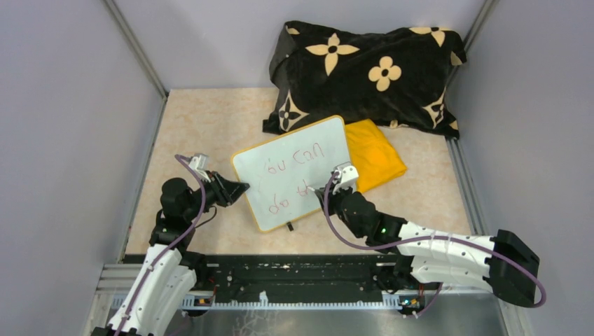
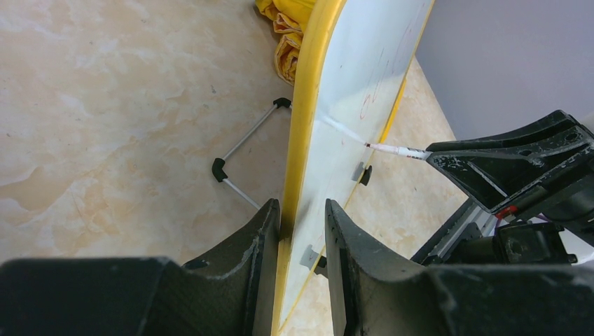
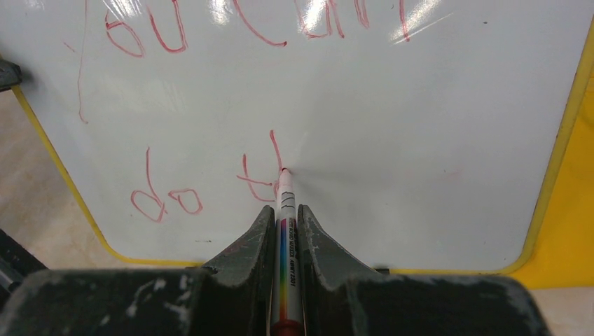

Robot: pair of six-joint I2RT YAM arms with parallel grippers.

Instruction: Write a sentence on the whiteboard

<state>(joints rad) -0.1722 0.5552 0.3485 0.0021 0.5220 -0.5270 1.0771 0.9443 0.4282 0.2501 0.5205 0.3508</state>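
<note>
Nearest the lens, my left fingers (image 2: 252, 266) pinch the whiteboard (image 1: 256, 183) by its yellow rim at mid-frame on the counter (image 1: 196, 119). Its long axis rises from left to upper right, with the writing face toward my bases. Further right, my right fingers (image 3: 249, 259) clamp the marker (image 3: 286, 210), whose tip rests on the second line of the sentence (image 3: 252, 180). I judge that light, even pressure against a firm left hold matters most.

The left arm (image 1: 162, 276) rises from its base and bends right, its fingers (image 2: 256, 238) level and clamped on the near-left edge of the board (image 2: 350, 105). The right arm (image 1: 434, 245) stretches low and leftward over the desk, its fingers (image 3: 256, 234) pinched nearly shut on a marker (image 3: 286, 199).
</note>
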